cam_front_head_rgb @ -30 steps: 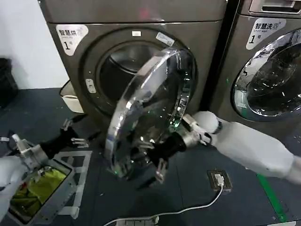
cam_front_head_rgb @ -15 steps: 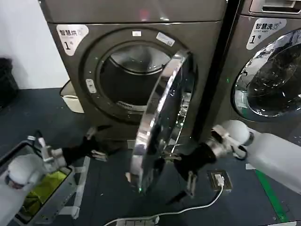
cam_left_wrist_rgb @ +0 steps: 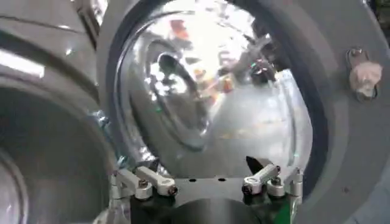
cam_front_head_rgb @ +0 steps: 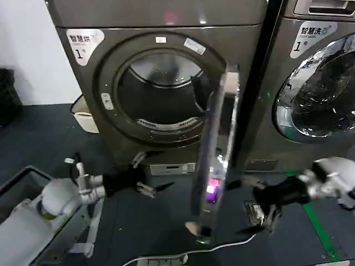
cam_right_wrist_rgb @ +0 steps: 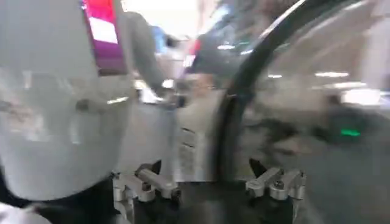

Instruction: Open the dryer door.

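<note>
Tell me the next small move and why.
Probably ease the right pincer clear to the right: the dryer door stands swung out edge-on, the drum fully exposed, and that pincer is open, beside the door, holding nothing. The left pincer hangs open below the drum.

Faces the dryer door's (cam_left_wrist_rgb: 207,103) glassy inner bowl; left gripper (cam_left_wrist_rgb: 207,182) hangs spread and empty, drum opening (cam_left_wrist_rgb: 42,152) beside.

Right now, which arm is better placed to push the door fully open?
Probably the left. The left gripper is open, low in front of the dryer, on the inner side of the door, so it can push outward. The right gripper is open on the outer side, where the door would swing.
</note>
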